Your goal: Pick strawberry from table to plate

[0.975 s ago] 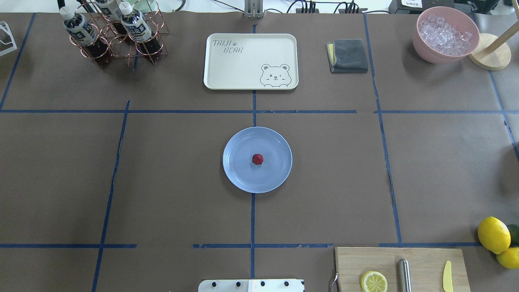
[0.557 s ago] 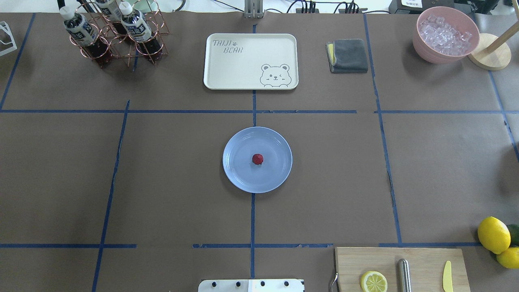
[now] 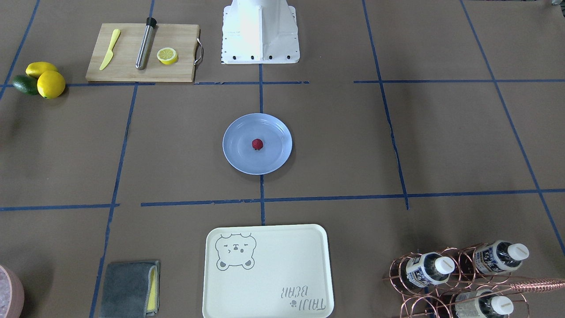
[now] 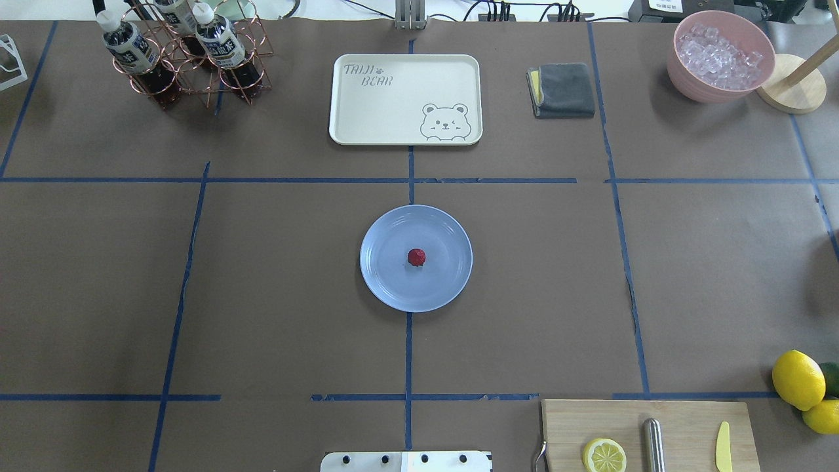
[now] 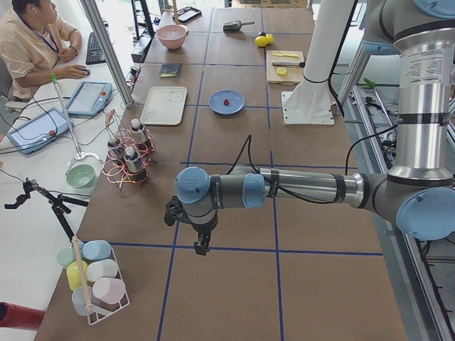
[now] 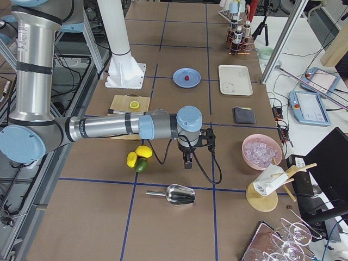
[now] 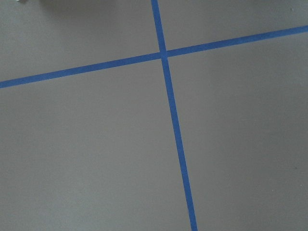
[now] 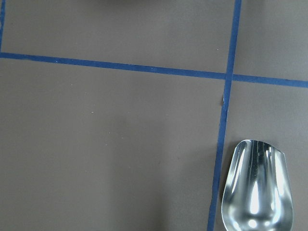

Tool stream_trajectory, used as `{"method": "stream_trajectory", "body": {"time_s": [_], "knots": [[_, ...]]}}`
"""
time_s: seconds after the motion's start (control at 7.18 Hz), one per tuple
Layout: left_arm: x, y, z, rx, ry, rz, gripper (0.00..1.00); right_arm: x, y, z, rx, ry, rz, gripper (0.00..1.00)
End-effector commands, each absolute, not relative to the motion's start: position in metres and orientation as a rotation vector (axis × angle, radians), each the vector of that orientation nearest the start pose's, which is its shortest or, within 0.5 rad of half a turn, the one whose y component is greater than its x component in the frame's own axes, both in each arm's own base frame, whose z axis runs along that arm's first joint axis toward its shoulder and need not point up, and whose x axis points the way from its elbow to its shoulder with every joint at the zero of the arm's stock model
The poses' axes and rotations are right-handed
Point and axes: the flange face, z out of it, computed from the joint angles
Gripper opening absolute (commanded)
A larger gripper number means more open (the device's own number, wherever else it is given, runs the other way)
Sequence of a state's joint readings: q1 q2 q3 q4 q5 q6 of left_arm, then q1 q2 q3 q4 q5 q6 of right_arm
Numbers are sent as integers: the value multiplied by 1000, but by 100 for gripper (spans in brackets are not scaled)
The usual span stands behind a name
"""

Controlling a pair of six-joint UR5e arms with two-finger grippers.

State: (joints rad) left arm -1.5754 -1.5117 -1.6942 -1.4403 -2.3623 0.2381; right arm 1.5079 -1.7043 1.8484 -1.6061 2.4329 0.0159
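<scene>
A brown paper-covered surface carries a grid of blue tape lines. The right end effector hangs over a bare patch of it, pointing down. It shows only in a side view, so I cannot tell whether its fingers stand wide or narrow. Closest to it lies a metal scoop, on the side away from the plate; the right wrist view catches the scoop's bowl just beside a tape line. Near the end effector on the robot's side sit two lemons and a lime, and on its opposite side, farther off, a pink bowl of ice. The left end effector hangs over the other end of the surface, close above a tape line, and its opening likewise cannot be told. Beyond it, toward the plate, stands a copper wire rack holding bottles. Well apart from both end effectors, at the middle of the surface, the light-blue plate rests flat, and the strawberry lies on it near its centre. Farther still is a cream tray with a bear drawing.
</scene>
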Motion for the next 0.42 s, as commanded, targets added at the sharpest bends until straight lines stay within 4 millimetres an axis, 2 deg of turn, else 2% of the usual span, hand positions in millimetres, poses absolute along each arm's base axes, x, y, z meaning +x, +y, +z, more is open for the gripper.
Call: {"method": "stream_trajectory", "body": {"time_s": [0.0, 0.28], "knots": [[-65, -468, 632, 46, 793, 199, 100, 30, -440, 580, 70, -865, -92, 100], [-64, -471, 628, 50, 795, 197, 100, 30, -440, 580, 69, -865, -91, 100]]}}
